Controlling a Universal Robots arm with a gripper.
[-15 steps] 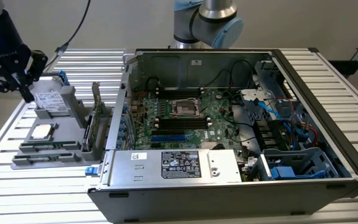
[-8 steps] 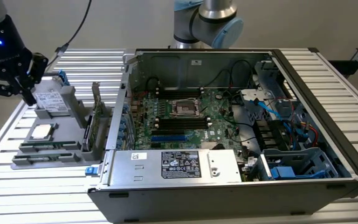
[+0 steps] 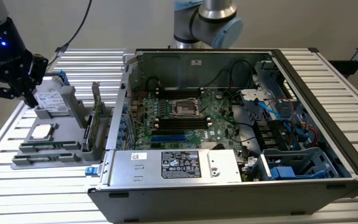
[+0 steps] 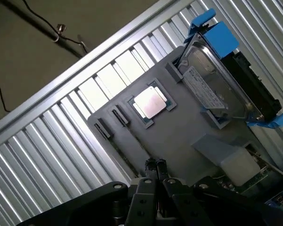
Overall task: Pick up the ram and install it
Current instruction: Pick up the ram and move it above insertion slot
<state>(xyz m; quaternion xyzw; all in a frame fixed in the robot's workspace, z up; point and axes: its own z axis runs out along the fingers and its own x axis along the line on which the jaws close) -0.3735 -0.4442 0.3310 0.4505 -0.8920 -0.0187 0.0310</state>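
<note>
Two long green ram sticks lie in the grooves of a grey parts holder (image 3: 67,140) on the exterior view's left: one ram stick (image 3: 50,145) in the upper groove and another ram stick (image 3: 42,160) in the front one. My gripper (image 3: 28,99) hangs above the holder's far end, beside the hard drive (image 3: 51,100), well apart from the ram. In the wrist view the gripper (image 4: 155,165) is shut, its fingertips pressed together with nothing between them, over the grey holder (image 4: 179,136). The open computer case (image 3: 328,154) shows dark memory slots (image 3: 180,124) on its motherboard.
A square silver processor (image 3: 42,132) (image 4: 150,102) sits on the holder. A green expansion card (image 3: 95,116) stands upright in the holder, on the side nearest the case. The blue-bracketed hard drive (image 4: 216,84) lies at the holder's end. The slatted metal table (image 3: 36,196) carries everything.
</note>
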